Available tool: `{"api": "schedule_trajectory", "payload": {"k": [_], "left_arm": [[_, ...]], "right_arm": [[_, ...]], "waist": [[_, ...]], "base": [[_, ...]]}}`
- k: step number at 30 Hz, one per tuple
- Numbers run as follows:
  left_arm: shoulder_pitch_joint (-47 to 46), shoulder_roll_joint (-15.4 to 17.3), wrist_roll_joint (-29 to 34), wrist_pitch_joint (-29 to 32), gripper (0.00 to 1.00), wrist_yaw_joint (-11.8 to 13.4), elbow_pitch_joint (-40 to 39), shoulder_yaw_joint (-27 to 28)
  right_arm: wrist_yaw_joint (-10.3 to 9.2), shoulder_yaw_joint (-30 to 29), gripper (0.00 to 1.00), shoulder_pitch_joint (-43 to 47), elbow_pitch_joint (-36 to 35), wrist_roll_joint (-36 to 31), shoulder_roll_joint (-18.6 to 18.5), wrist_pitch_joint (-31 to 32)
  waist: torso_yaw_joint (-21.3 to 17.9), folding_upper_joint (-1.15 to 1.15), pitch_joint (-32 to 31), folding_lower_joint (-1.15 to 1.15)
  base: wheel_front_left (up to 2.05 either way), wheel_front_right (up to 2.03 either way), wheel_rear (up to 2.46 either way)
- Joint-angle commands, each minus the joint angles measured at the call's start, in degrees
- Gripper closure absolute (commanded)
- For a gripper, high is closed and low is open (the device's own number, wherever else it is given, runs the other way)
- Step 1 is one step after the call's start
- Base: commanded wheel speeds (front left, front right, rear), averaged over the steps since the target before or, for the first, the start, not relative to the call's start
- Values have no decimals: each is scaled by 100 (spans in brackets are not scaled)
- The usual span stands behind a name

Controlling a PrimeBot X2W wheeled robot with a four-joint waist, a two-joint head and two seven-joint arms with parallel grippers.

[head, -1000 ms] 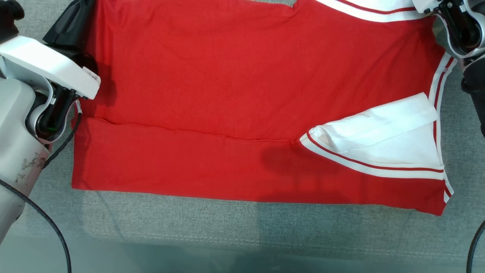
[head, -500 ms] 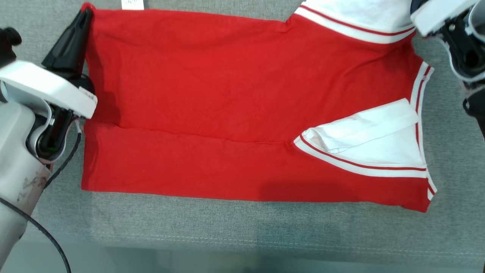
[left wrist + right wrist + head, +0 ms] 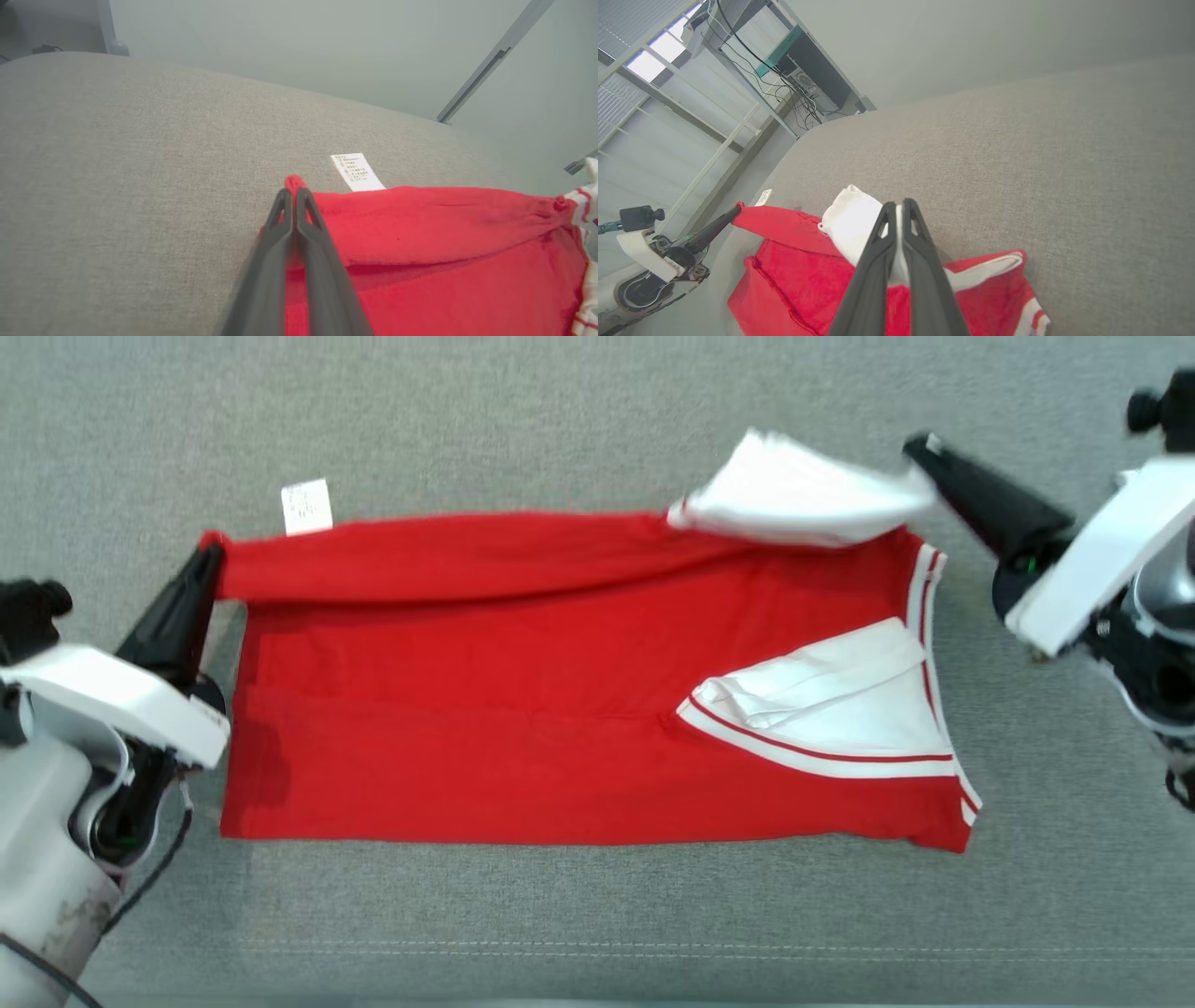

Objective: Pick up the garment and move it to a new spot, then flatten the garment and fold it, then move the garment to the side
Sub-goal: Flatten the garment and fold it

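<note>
On my left, the left pincer [image 3: 207,560] is pressed together on the far left corner of the red knit shirt with white striped sleeves [image 3: 523,728]. In the left wrist view a nub of red cloth pokes out past the tips of the left pincer [image 3: 293,191]. Just beside that corner a small white care label [image 3: 306,507] sticks out from the shirt's far edge and lies on the grey woven-fabric worktop [image 3: 560,915].

The shirt lies mid-worktop, long side across my view. The whole head picture has shifted since a second ago, so my camera has moved, and bare grey cloth now shows beyond the shirt, which then ran off the top. The far edge now stands as a taut raised band between the two pincers, with shadow under it; earlier it looked spread flat, though the new angle may account for part of that.

Towards the right, the near white sleeve [image 3: 840,700] is folded onto the red body, as before. Above it, the far white sleeve [image 3: 794,495] hangs lifted and blurred. The right pincer [image 3: 920,443] is closed on it. The right wrist view shows white fabric caught between the fingers of the right pincer [image 3: 896,205].
</note>
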Motion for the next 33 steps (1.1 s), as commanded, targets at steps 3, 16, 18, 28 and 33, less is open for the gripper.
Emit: {"api": "schedule_trajectory", "payload": {"k": [3, 16, 18, 28, 33], "left_arm": [[162, 351, -100, -50, 100, -24, -20, 189], [947, 340, -314, -50, 100, -24, 28, -42], [1029, 307, -317, -50, 100, -24, 25, -9], [1430, 207, -284, -50, 100, -24, 30, 216], [1565, 118, -305, -50, 21, -24, 120, 225]], "right_arm": [[2, 34, 100, 540, -383, 298, -260, 176], [2, 240, 100, 1799, -887, 653, -470, 404], [2, 250, 100, 1895, -876, 666, -437, 382], [2, 225, 100, 2208, -733, 721, -340, 318], [2, 238, 100, 2308, -639, 741, -315, 359]], "waist": [[-110, 0, -259, 0], [-262, 0, -603, 0], [-257, 0, -636, 0], [-190, 0, -771, 0], [-184, 0, -791, 0]], "base": [[0, 0, 0], [0, 0, 0], [0, 0, 0], [0, 0, 0], [0, 0, 0]]}}
